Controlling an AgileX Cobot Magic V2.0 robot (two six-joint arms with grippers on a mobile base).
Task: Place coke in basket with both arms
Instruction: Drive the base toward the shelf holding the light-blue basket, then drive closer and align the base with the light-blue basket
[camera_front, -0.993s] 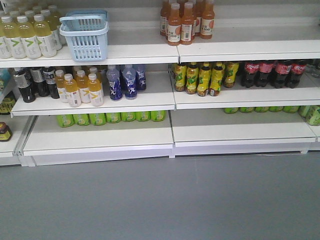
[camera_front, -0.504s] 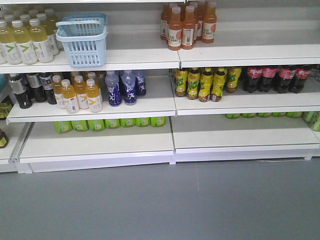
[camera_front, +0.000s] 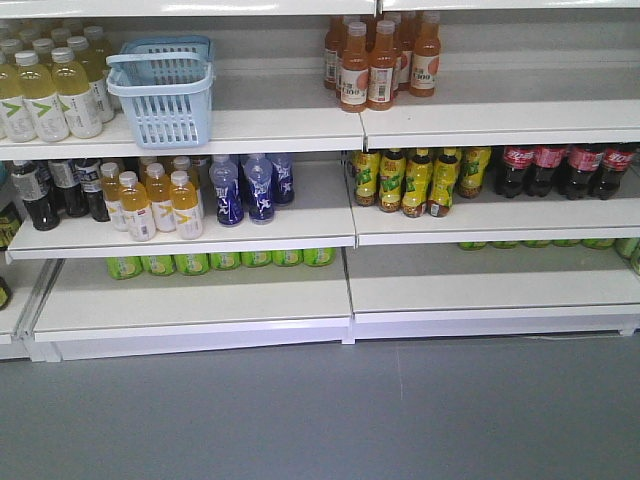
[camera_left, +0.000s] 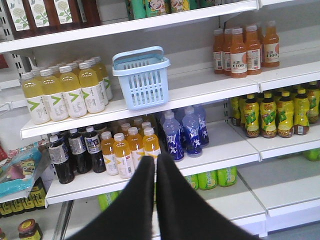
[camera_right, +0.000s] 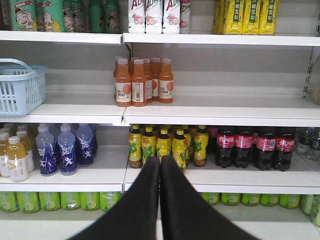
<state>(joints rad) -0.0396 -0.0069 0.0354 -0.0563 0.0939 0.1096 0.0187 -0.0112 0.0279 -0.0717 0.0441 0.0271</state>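
Observation:
The light-blue basket (camera_front: 160, 95) stands on the upper shelf at the left, its handle raised; it also shows in the left wrist view (camera_left: 141, 80) and at the left edge of the right wrist view (camera_right: 17, 87). The coke is in view. My left gripper (camera_left: 155, 159) is shut with nothing in it, hanging in front of the orange-yellow bottles below the basket. My right gripper (camera_right: 160, 159) is shut and empty too, in front of the yellow-labelled bottles. Neither arm shows in the front view.
Dark cola bottles with red labels (camera_front: 565, 170) stand at the right of the middle shelf, also seen from the right wrist (camera_right: 255, 145). Orange bottles (camera_front: 375, 60), blue bottles (camera_front: 250, 188) and pale yellow bottles (camera_front: 50, 90) fill the shelves. Grey floor (camera_front: 320, 420) lies in front.
The whole shelf unit has slid lower in the front view and looks slightly nearer; less floor shows. Nothing on the shelves has moved.

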